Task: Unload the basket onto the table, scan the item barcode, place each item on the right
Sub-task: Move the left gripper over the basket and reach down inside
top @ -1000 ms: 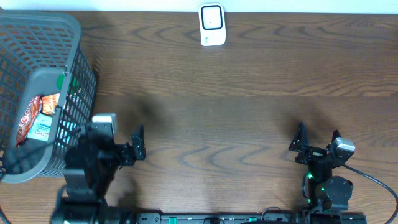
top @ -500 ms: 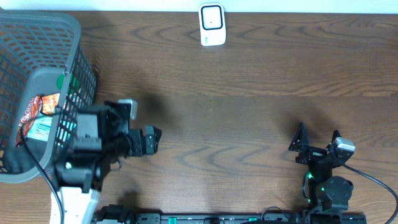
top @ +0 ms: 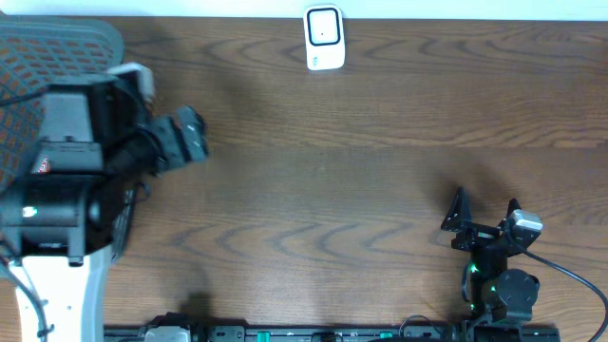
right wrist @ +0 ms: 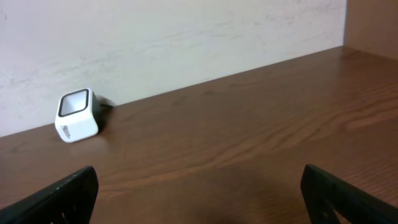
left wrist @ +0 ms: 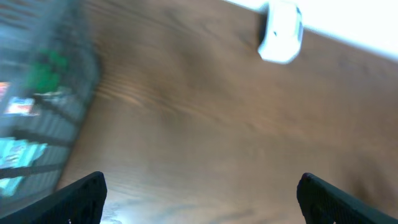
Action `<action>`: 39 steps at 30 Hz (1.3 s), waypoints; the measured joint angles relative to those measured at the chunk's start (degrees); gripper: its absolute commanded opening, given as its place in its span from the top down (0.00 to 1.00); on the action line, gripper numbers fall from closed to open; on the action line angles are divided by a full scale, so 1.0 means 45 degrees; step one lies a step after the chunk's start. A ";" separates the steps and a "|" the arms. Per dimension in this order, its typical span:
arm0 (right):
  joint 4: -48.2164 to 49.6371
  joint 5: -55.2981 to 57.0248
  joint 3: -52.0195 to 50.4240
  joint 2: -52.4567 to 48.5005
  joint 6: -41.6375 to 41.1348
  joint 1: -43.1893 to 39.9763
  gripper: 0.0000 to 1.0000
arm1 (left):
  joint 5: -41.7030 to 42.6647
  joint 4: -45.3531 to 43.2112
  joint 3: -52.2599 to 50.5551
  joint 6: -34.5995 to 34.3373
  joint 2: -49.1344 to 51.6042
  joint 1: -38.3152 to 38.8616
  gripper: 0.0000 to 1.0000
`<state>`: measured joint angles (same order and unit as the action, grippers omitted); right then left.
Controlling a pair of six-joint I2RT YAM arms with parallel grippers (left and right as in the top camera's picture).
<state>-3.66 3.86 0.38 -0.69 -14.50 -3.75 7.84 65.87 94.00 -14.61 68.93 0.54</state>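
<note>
- Left gripper has both fingers spread wide with nothing between them. From overhead it hangs at the right side of the basket, with the arm over the basket itself.
- Right gripper is likewise spread and empty, low near the front right of the table, facing the scanner.
- Items to scan lie inside the basket. The blurred left wrist view gives a teal packet and a green thing behind the mesh. I cannot tell where any barcode sits.
- Step in hand, as I judge it, is reaching into the basket for one item.
- To do it well, lower the fingers inside the rim, clear of the mesh wall, and choose the topmost packet. Pinch it across a narrow edge so that its flat printed faces are left uncovered for the scanner window.
- Scanner stands upright at the far edge, well apart from the basket, with bare wood between them.
</note>
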 measured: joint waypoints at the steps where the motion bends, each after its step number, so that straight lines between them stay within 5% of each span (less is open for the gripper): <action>1: 0.0000 0.0000 0.0000 0.0000 0.0000 0.0000 0.01 | -0.0189 0.0019 0.0277 -0.0209 0.0034 -0.0311 0.02; 18: 0.0000 0.0000 0.0000 0.0000 0.0000 0.0000 0.01 | -0.0928 0.0879 0.1336 -0.1443 0.2210 -0.7125 0.02; 39: 0.0000 0.0005 -0.0005 0.0000 0.0000 0.0000 0.01 | 0.0107 -0.1083 0.1336 -0.1467 0.7077 -0.7990 0.02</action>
<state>-3.66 3.88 0.36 -0.69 -14.50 -3.75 8.32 60.99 100.01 -21.21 100.77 -35.42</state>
